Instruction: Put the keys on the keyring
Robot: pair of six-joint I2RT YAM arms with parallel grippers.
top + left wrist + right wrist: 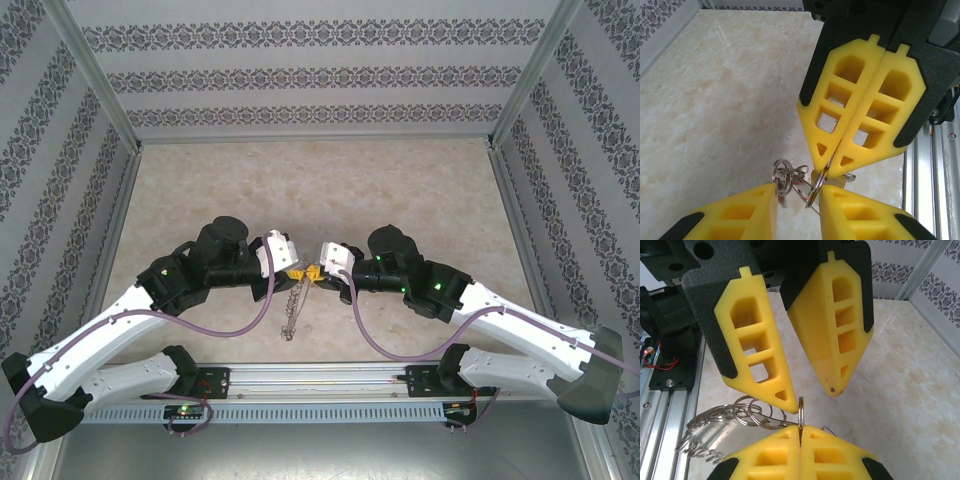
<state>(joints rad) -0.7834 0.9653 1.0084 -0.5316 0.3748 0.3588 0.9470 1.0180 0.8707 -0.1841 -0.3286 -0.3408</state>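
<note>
The keyring (291, 310) is a thin metal chain with several split rings, hanging down between the two arms. My right gripper (800, 432) is shut on one split ring (801, 410), which stands edge-on above its fingertips. From the left wrist, that gripper (827, 167) pinches the same ring (816, 191). My left gripper (797, 192) is open, with that ring beside one finger and more rings (782, 176) by the other. Its fingers (782, 390) hang apart above the held ring. The grippers meet tip to tip (305, 271). The keys are hidden among the fingers and rings.
An aluminium rail (320, 375) runs along the near table edge, in front of both grippers (925, 190). The loose chain end (700, 447) hangs in the air. Purple cables (245, 325) loop from each arm. Patterned walls (320, 80) close in three sides of the marble tabletop (320, 190).
</note>
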